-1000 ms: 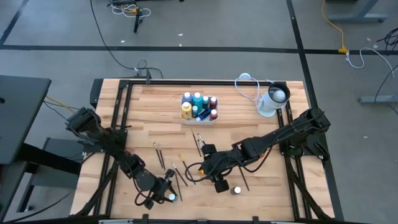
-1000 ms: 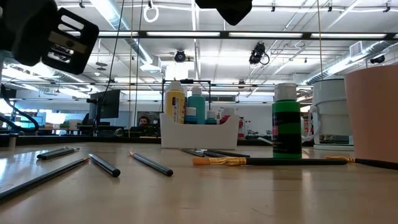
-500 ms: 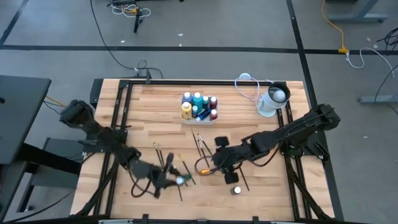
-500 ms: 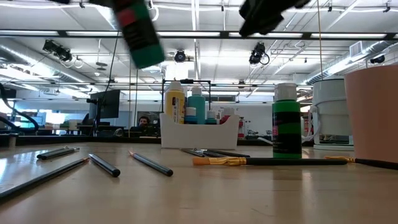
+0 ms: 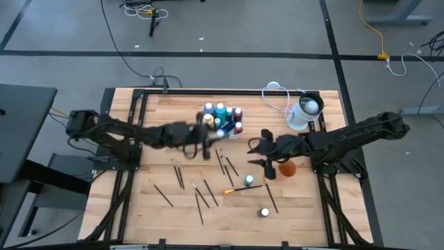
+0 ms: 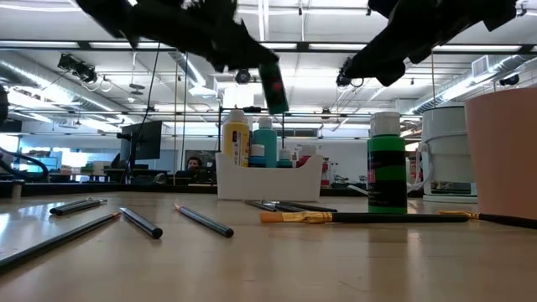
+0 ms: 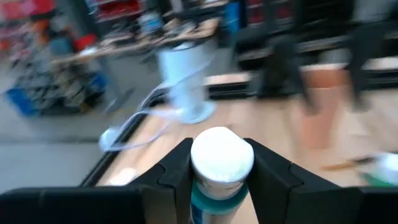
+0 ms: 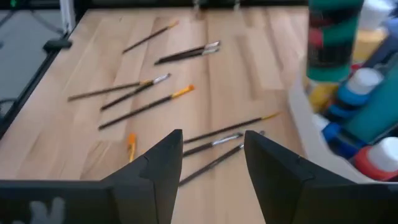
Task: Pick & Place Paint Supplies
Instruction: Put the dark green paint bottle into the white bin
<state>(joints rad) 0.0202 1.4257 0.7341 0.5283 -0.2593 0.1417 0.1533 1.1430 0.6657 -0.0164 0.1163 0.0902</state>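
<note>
The left end effector (image 5: 206, 142) is clamped on a green paint bottle (image 6: 273, 85), fingers (image 7: 177, 167) squeezing it from both sides just under the white cap. The left arm is stretched nearly flat across the bench (image 5: 159, 111) from its left edge, and the bottle hangs in the air right beside the white tray (image 5: 222, 133) of bottles. In the low view the bottle is tilted, its long axis leaning with the cap end up toward the arm.

The right end effector (image 5: 258, 154) hovers over the middle-right of the bench with its fingers (image 8: 155, 165) spread apart and nothing between them, the arm folded in from the right edge. A terracotta cup (image 5: 287, 167) sits just beside it.

The tray stands at the back middle and is packed with upright white-capped bottles: a yellow bottle (image 6: 236, 138), a teal bottle (image 6: 265, 141), plus blue and red ones.

Another green bottle (image 6: 386, 161) stands upright near the front, and a small white-capped bottle (image 5: 263, 212) stands further forward. A white-and-grey round container (image 5: 304, 111) with a cable sits at the back right corner.

Thin dark brushes (image 5: 200, 196) lie flat, scattered over the front half, mostly pointing diagonally. One orange-tipped brush (image 6: 336, 217) lies crosswise in front of the upright green bottle.
</note>
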